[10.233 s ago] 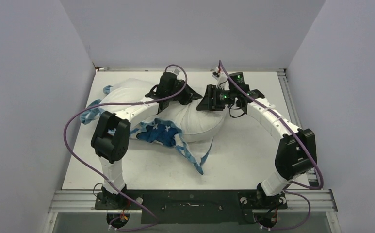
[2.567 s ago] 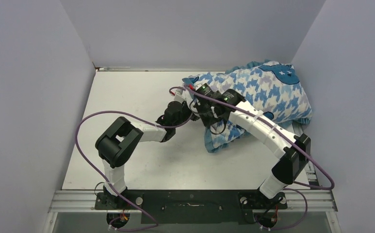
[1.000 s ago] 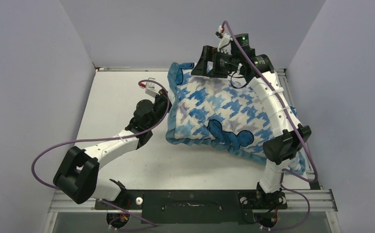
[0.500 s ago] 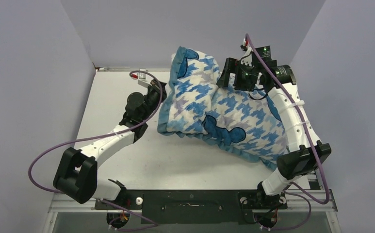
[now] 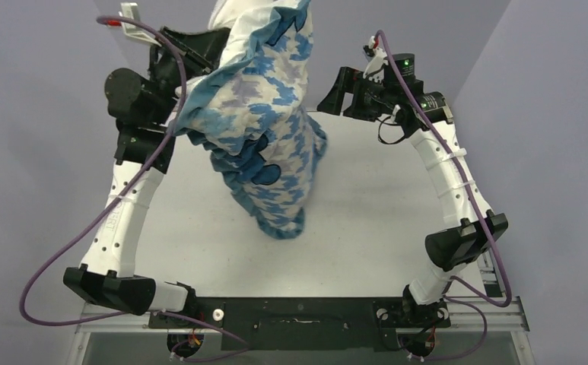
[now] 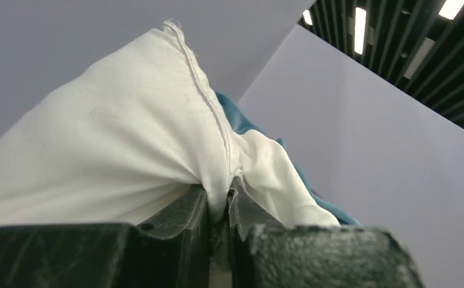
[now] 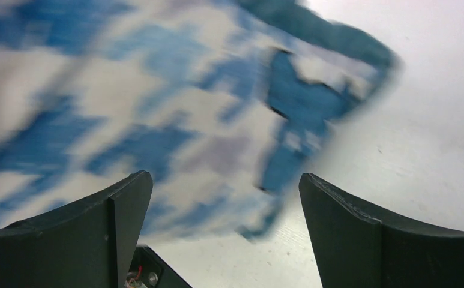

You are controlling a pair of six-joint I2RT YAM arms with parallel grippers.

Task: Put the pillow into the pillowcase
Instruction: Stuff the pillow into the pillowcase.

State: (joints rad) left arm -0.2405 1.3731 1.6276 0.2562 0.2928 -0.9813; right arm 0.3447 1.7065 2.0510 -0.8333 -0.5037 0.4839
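The pillowcase (image 5: 271,144), blue-white-lavender houndstooth with a blue ruffled edge, hangs bulging from high at the back left, its lower end (image 5: 281,222) down at the table. My left gripper (image 5: 188,65) is raised and shut on its upper edge. In the left wrist view the jaws pinch a fold of seamed white fabric (image 6: 157,138) at my left gripper (image 6: 220,195), with blue trim (image 6: 232,117) behind. The pillow is mostly hidden; the filled-out cover hides all but its white upper end. My right gripper (image 5: 335,95) stands open right of the cover, apart from it. Ahead of my right gripper (image 7: 226,177) the cover (image 7: 157,114) is blurred.
The white table (image 5: 382,213) lies between grey walls, with a metal rail (image 5: 298,308) along its near edge. Purple cables (image 5: 70,251) loop off both arms. The right arm (image 5: 450,175) arches along the table's right side.
The left arm has swung up and lifted the pillowcase from lying across the table to hanging upright. The right gripper, which was against the cover's top, now stands clear of it.
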